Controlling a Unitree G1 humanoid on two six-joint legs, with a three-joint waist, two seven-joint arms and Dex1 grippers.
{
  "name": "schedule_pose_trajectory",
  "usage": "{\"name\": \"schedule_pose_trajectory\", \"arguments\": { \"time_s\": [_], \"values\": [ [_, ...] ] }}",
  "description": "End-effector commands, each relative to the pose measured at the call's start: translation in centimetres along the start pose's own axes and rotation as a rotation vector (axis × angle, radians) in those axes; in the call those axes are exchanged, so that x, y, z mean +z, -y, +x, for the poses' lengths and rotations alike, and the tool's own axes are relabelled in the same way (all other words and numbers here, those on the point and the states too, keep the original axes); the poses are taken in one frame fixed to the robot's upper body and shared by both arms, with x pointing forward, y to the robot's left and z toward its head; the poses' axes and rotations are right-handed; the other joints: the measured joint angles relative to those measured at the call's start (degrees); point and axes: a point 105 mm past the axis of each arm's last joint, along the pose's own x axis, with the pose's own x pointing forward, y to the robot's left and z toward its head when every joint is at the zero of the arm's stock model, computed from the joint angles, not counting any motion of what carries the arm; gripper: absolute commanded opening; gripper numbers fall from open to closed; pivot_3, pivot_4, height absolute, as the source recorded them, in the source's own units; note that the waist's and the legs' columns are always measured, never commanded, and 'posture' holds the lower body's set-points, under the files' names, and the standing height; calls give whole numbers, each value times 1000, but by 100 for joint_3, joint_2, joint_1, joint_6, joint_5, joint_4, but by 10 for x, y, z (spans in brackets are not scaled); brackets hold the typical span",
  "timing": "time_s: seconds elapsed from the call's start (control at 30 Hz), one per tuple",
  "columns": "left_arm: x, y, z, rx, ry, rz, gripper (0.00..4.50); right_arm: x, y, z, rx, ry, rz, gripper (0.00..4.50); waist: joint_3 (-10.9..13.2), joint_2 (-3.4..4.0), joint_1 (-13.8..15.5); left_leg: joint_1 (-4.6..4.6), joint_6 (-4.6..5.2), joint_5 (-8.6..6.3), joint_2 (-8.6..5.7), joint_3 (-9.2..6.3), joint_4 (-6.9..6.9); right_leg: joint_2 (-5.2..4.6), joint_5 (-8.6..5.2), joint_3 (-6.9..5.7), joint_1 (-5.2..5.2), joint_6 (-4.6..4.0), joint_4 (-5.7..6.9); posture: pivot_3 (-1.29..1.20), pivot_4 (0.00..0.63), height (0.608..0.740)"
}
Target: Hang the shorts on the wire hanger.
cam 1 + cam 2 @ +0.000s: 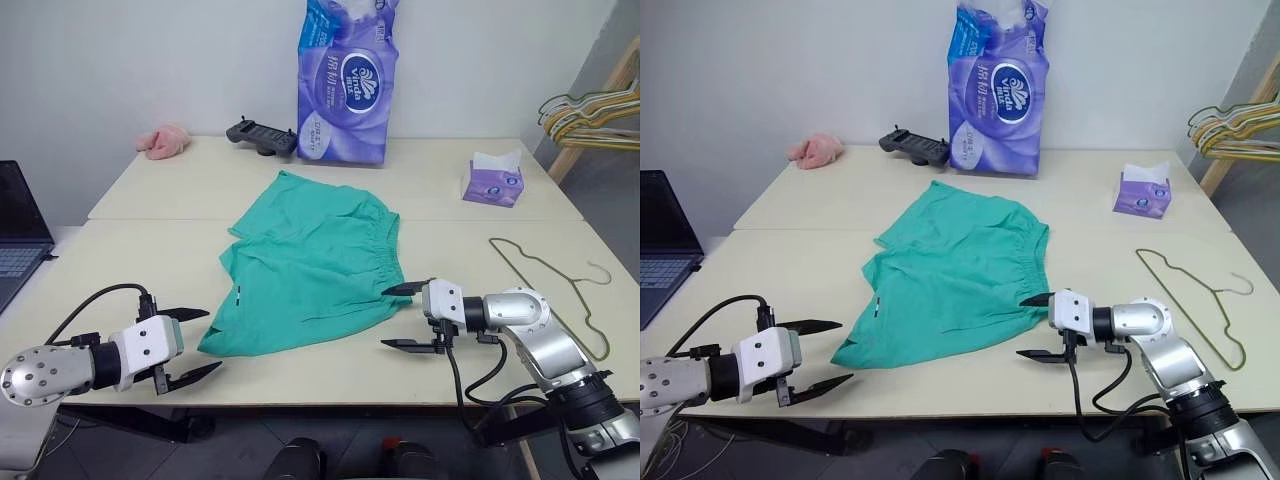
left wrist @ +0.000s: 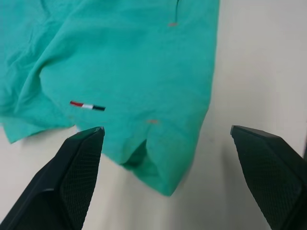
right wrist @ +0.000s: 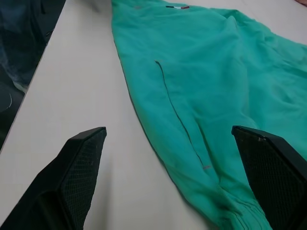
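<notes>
Shorts [image 1: 310, 262] lie flat at counter [image 1: 180, 255] centre; wire hanger [image 1: 556, 285] at 3 o'clock. Left tool [image 1: 186, 346] and right tool [image 1: 405, 317], fingers apart, empty, flank the near hem, apparently positioned for a two-sided pickup.

Left gripper [image 1: 187, 345] and right gripper [image 1: 405, 317] low, pointing inward, jaws wide apart, empty.

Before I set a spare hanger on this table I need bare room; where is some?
Bare patches: the near left tabletop between the laptop and the shorts; the strip between the shorts and the wire hanger; the far stretch between the toilet-paper pack and the tissue box. The near edge is crowded by both open tools, left and right.
</notes>
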Motion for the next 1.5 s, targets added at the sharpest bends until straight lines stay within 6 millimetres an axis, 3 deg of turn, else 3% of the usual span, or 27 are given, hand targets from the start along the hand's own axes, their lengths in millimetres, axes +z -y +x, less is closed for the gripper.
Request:
{"name": "schedule_pose_trajectory", "arguments": {
  "time_s": [0.03, 0.33, 0.9, 0.97, 1.07, 1.37, 1.5],
  "values": [
    [-3, 2, 8, -25, 2, 25, 4500, 4, 10, 2, -11, 3, -54, 4463, 2, -1, -10, 0, 0, 0, 1, -1, 0, 1, -9, 0, 0, 15, 1, 189, 76, 740],
    [-10, 6, 42, -71, 18, -43, 4500, -16, 27, 4, 5, -74, -58, 4463, 4, 1, -46, -2, -1, 0, -1, 2, -2, 4, 7, 4, -18, -11, 14, 161, 71, 740],
    [-22, 10, 67, -181, -39, -42, 4500, -33, 43, 9, 22, -134, -55, 4463, -23, 54, -51, 5, -1, 2, -9, 2, 0, 4, 9, 6, -18, -13, 29, 145, 66, 740],
    [-24, 11, 67, -188, -47, -30, 4500, -36, 42, 8, 32, -141, -58, 4094, -39, 80, -51, 6, -1, 2, -9, 3, 1, 4, 9, 7, -17, -13, 28, 145, 67, 740],
    [-28, 10, 67, -189, -58, -28, 3923, -38, 40, 6, 39, -143, -59, 3247, -56, 108, -52, 7, 0, 2, -10, 6, 0, 4, 9, 10, -12, -13, 28, 144, 67, 740],
    [-31, 9, 67, -186, -66, -29, 1149, -39, 44, 5, 15, -139, -77, 64, -59, 112, -73, 9, 1, 2, -5, 3, 0, 6, 8, 9, -15, -13, 37, 141, 66, 740],
    [-32, 7, 66, -176, -69, -31, 41, -39, 47, 5, 8, -135, -81, 0, -58, 112, -82, 8, 0, 2, -4, 3, -1, 6, 8, 10, -17, -14, 38, 141, 67, 740]
  ]
}}
